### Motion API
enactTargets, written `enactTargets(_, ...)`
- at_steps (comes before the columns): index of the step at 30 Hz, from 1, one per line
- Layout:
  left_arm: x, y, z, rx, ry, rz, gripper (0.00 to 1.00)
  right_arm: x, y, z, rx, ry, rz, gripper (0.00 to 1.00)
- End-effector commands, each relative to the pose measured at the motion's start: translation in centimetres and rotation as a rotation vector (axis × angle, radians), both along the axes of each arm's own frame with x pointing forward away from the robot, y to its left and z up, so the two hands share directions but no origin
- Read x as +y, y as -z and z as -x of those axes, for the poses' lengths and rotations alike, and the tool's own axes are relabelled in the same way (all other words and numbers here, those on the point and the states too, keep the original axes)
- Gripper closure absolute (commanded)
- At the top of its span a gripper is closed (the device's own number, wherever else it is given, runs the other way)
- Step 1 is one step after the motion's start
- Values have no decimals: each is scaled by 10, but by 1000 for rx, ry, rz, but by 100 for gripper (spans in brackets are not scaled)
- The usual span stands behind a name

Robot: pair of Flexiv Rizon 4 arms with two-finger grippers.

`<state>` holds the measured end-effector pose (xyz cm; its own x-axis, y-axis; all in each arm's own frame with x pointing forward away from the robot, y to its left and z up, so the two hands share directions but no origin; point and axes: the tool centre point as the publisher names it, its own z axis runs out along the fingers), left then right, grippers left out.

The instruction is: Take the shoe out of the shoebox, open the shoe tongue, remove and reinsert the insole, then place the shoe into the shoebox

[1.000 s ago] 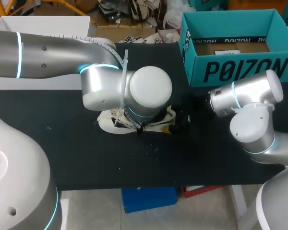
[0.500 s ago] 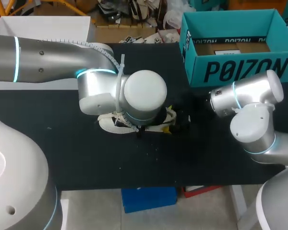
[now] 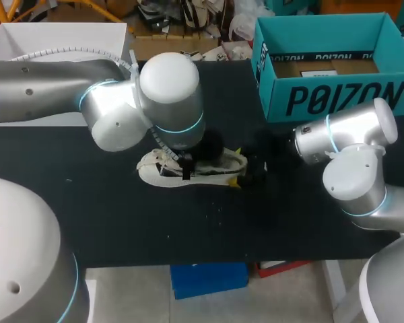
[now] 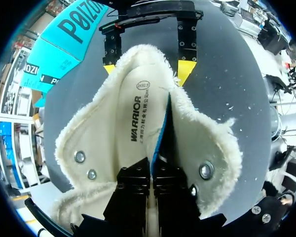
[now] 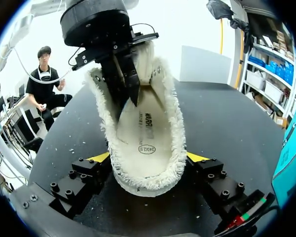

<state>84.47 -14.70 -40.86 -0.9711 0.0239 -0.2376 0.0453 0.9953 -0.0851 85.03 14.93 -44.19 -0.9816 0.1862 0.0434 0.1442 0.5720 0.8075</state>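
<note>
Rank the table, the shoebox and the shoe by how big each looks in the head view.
1. table: largest, spanning nearly the whole view.
2. shoebox: clearly smaller than the table.
3. shoe: smallest, though the left arm hides part of it.

Your shoe [image 3: 188, 171] lies at the middle of the counter [image 3: 121, 215], well apart from the shoebox [image 3: 337, 101] at its far right corner. Your left claw [image 4: 152, 182] stands inside the shoe, pinching the insole [image 4: 133, 118]. Your right claw [image 5: 148, 163] clasps the shoe's right end.
</note>
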Motion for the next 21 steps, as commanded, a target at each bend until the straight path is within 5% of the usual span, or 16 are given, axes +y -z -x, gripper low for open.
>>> enactTargets(1, 8, -15, 3, 24, 34, 94, 100, -1, 1, -1, 2, 1, 2, 100)
enactTargets(13, -5, -34, 14, 36, 72, 128, 100, -1, 1, -1, 2, 1, 2, 100)
enactTargets(20, -23, -18, 10, 54, 97, 97, 100, -1, 1, -1, 2, 1, 2, 100)
enactTargets(21, -25, -15, 9, 48, 104, 92, 85, -1, 1, -1, 2, 1, 2, 100)
